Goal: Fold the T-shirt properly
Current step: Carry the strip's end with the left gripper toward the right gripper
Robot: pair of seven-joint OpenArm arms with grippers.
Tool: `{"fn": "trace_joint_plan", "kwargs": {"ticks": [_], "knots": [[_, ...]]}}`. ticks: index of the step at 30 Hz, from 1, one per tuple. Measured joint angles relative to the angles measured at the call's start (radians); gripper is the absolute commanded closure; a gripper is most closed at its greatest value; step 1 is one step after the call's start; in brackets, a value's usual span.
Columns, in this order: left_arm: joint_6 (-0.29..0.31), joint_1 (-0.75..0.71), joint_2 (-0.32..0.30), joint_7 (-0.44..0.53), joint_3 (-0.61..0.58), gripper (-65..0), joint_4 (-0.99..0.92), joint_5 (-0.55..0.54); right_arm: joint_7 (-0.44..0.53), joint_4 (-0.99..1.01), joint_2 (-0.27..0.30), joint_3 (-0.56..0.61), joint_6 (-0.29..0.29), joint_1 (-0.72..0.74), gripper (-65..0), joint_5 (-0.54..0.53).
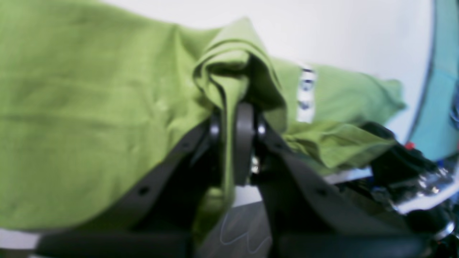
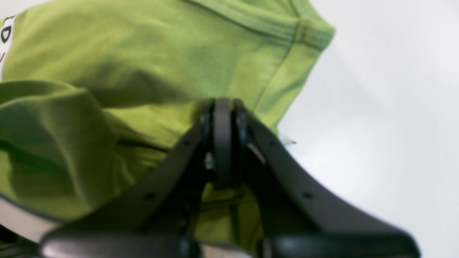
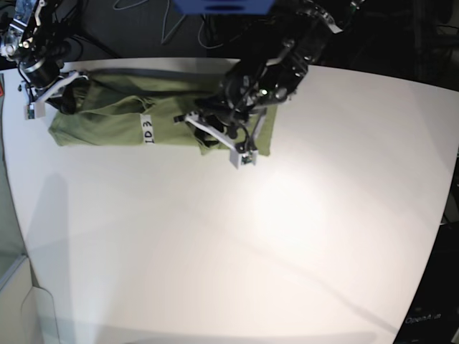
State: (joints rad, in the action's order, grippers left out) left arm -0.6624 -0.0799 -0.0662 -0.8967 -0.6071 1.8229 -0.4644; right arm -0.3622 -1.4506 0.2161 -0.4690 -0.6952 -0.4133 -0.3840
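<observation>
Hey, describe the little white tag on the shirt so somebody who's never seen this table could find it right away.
Start at the white table and go to its far edge, where the olive-green T-shirt lies stretched between the right gripper and the left gripper. About midway along its near edge sits the white label, the only white patch with dark lettering on the plain green cloth.

The right gripper (image 2: pixel 223 107) pinches a bunched fold of the T-shirt (image 2: pixel 150 61), jaws closed tight on the green cloth. A ribbed hem runs along the top edge, above a white table (image 2: pixel 376 125). The view is blurred.
</observation>
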Motion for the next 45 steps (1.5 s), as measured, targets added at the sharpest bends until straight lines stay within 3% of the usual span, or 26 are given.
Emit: {"fn": "trace_joint_plan", "kwargs": {"ticks": [2, 16, 22, 34, 36, 39, 41, 45], "knots": [[-0.025, 0.02, 0.017, -0.009, -0.02, -3.2, -0.015, -0.001, 0.0, 0.0, 0.0, 0.0, 0.0, 0.0, -0.7, 0.0], [-0.023, 0.103, 0.055, -0.003, -0.027, -3.2, -0.076, -0.008, -0.031, -0.061, -0.001, 0.0, 0.0, -0.039, -0.7, 0.018], [-0.023, 0.145, 0.077, -0.011, -0.121, -3.2, -0.077, -0.004, -0.031, -0.061, -0.001, 0.0, 0.0, -0.039, -0.7, 0.019], [-0.025, 0.152, 0.073, -0.014, -0.129, -4.0, -0.104, -0.006, -0.023, -0.061, -0.001, 0.002, 0.0, -0.05, -0.7, 0.015], [-0.025, 0.152, 0.07, -0.014, -0.132, -9.0, -0.104, -0.007, -0.023, -0.061, 0.0, 0.002, 0.0, -0.05, -0.7, 0.015], [-0.026, 0.152, 0.066, -0.011, -0.166, -30.1, -0.101, -0.004, -0.023, -0.061, 0.0, 0.002, 0.0, -0.05, -0.7, 0.015], [-0.024, 0.152, 0.053, -0.003, -0.206, -40.3, -0.081, -0.007, -0.023, -0.061, -0.001, 0.002, 0.0, -0.05, -0.7, 0.015], [-0.022, 0.159, 0.003, 0.042, -0.29, -48.0, -0.01, -0.01, -0.023, -0.061, 0.0, 0.002, 0.0, -0.05, -0.7, 0.015]]}}
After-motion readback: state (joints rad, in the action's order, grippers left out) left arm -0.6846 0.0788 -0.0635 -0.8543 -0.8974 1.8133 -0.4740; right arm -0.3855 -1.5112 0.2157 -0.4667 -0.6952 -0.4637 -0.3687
